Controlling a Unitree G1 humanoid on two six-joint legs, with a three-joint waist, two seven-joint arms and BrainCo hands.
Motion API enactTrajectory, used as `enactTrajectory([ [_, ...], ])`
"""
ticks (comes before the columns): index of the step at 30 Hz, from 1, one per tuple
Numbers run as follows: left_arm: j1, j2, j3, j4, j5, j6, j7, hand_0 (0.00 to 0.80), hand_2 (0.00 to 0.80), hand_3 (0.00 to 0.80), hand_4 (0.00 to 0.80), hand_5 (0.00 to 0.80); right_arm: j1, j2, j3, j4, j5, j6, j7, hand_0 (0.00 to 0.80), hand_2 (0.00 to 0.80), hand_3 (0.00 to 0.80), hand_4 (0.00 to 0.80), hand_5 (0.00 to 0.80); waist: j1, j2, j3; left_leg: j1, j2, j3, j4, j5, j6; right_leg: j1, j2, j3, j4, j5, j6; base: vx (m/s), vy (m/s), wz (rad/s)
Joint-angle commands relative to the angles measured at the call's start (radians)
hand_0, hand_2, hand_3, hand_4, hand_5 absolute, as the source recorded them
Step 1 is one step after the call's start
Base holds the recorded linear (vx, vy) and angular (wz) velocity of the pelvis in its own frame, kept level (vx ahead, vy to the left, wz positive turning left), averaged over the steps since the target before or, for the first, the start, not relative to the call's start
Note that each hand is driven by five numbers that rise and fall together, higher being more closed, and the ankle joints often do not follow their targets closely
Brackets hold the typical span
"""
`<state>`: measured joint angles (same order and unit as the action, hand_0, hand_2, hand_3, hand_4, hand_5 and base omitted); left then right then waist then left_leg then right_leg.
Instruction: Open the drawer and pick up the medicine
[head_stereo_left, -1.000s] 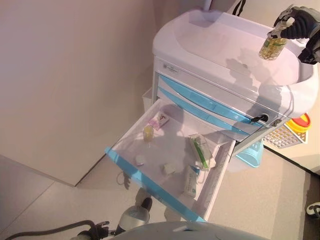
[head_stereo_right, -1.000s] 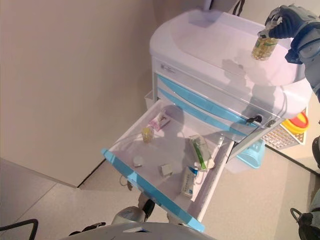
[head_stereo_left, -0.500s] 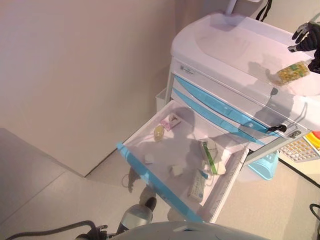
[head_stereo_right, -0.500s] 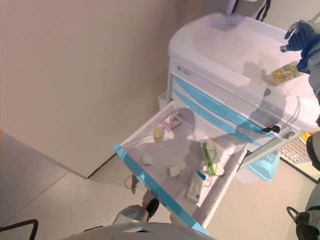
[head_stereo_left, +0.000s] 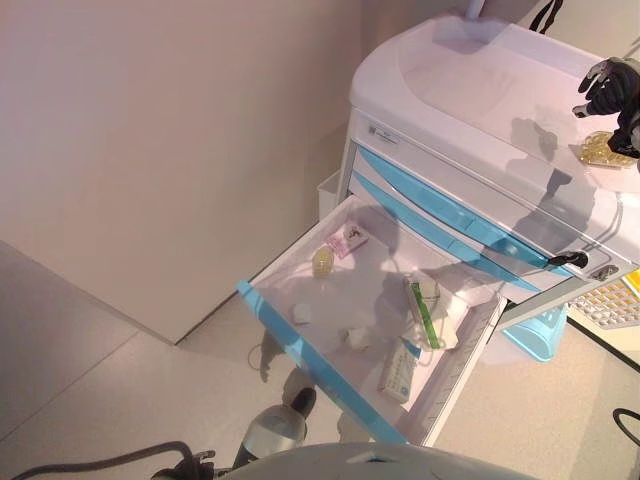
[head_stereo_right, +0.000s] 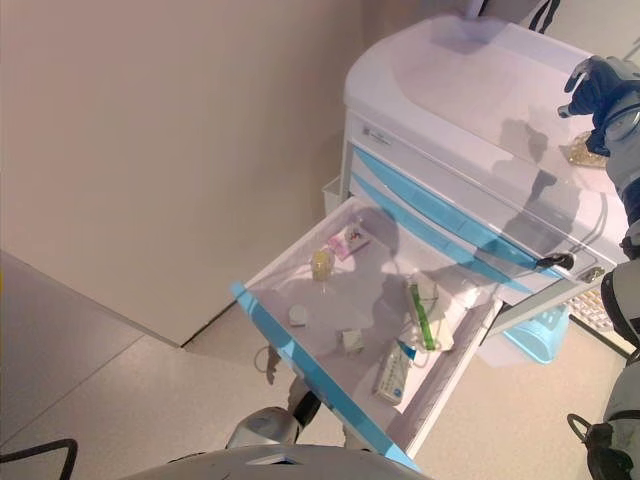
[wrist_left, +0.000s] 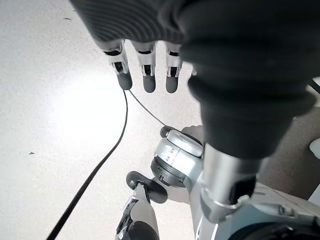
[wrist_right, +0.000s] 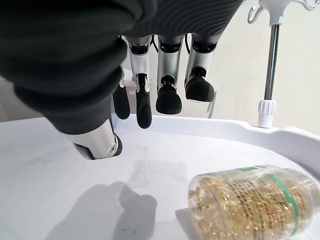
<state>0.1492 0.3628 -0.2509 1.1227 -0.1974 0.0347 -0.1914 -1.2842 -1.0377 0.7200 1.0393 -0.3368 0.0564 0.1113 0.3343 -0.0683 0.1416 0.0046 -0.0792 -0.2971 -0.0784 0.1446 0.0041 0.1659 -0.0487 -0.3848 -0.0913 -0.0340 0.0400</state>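
Observation:
The medicine bottle (wrist_right: 254, 201), clear and full of yellow capsules, lies on its side on the white cart top (head_stereo_left: 480, 80), near its right edge (head_stereo_left: 605, 150). My right hand (head_stereo_left: 608, 85) hovers just above and beside it, open and empty, with its fingers (wrist_right: 167, 97) relaxed and off the bottle. The blue-fronted drawer (head_stereo_left: 300, 355) stands pulled out and holds a small bottle (head_stereo_left: 322, 262), a pink box (head_stereo_left: 347, 240), a green-and-white pack (head_stereo_left: 424, 308) and a long box (head_stereo_left: 398, 368). My left hand (wrist_left: 145, 75) hangs over the floor, fingers straight and empty.
A beige wall (head_stereo_left: 150, 150) runs along the cart's left. A light blue basket (head_stereo_left: 535, 335) and a wire basket (head_stereo_left: 610, 305) hang on the cart's right side. A white pole (wrist_right: 270, 60) rises behind the cart top's raised rim (wrist_right: 300, 142).
My right hand, shut on the medicine bottle over the cart top a second ago, has let it go. The bottle now lies on the top. The camera has shifted.

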Motion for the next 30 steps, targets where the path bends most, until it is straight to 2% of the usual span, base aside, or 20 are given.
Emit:
enactTrajectory([
  [1,0.014,0.043,-0.035,0.025,-0.004,-0.025,-0.01,0.0,0.0,0.0,0.0,0.0,-0.044,-0.044,0.022,-0.038,0.025,0.001,-0.056,0.0,0.0,0.0,0.0,0.0,0.021,-0.034,0.003,0.062,-0.024,0.029,-0.007,-0.109,0.011,-0.046,-0.012,0.058,0.074,0.022,0.017,0.002,-0.004,-0.04],
  [9,0.01,0.041,-0.035,0.04,0.026,-0.026,-0.024,0.0,0.0,0.0,0.0,0.0,-0.012,-0.048,-0.035,-0.055,0.109,-0.014,-0.153,0.0,0.0,0.0,0.0,0.0,-0.008,-0.031,-0.011,0.079,-0.024,0.059,-0.009,-0.124,0.018,-0.043,-0.013,0.088,0.068,0.029,0.024,-0.028,-0.01,-0.06],
  [11,0.009,0.042,-0.033,0.044,0.031,-0.027,-0.028,0.0,0.0,0.0,0.0,0.0,0.005,-0.054,-0.061,-0.079,0.127,-0.028,-0.184,0.0,0.0,0.0,0.0,0.0,-0.019,-0.03,-0.017,0.085,-0.023,0.073,-0.009,-0.13,0.02,-0.043,-0.015,0.098,0.068,0.031,0.027,-0.053,-0.013,-0.16],
  [16,0.004,0.039,-0.028,0.049,0.055,-0.023,-0.034,0.0,0.0,0.0,0.0,0.0,0.087,-0.079,-0.15,-0.174,0.194,-0.015,-0.242,0.0,0.0,0.0,0.0,0.0,-0.068,-0.027,-0.029,0.098,-0.02,0.123,-0.009,-0.147,0.024,-0.052,-0.017,0.138,0.073,0.035,0.034,-0.064,-0.017,-0.19],
  [25,-0.019,0.027,-0.024,0.061,0.076,-0.016,-0.046,0.0,0.0,0.0,0.0,0.0,0.394,-0.105,-0.419,-0.257,0.324,0.016,-0.253,0.0,0.0,0.0,0.0,0.0,-0.173,-0.017,-0.052,0.109,-0.009,0.236,-0.009,-0.174,0.029,-0.075,-0.006,0.235,0.042,0.066,0.047,-0.08,-0.028,-0.35],
  [27,-0.037,0.016,-0.026,0.066,0.071,-0.012,-0.043,0.0,0.0,0.0,0.0,0.0,0.498,-0.079,-0.517,-0.272,0.412,0.009,-0.249,0.0,0.0,0.0,0.0,0.0,-0.204,-0.013,-0.055,0.11,-0.006,0.263,-0.009,-0.181,0.028,-0.08,-0.002,0.256,0.031,0.074,0.048,-0.082,-0.027,-0.45],
  [30,-0.06,0.004,-0.032,0.078,0.076,-0.01,-0.039,0.0,0.0,0.0,0.0,0.0,0.61,-0.017,-0.631,-0.266,0.5,0.006,-0.234,0.0,0.0,0.0,0.0,0.0,-0.227,-0.01,-0.057,0.113,-0.001,0.29,-0.009,-0.188,0.027,-0.086,0.0,0.275,0.025,0.08,0.048,-0.077,-0.025,-0.33],
])
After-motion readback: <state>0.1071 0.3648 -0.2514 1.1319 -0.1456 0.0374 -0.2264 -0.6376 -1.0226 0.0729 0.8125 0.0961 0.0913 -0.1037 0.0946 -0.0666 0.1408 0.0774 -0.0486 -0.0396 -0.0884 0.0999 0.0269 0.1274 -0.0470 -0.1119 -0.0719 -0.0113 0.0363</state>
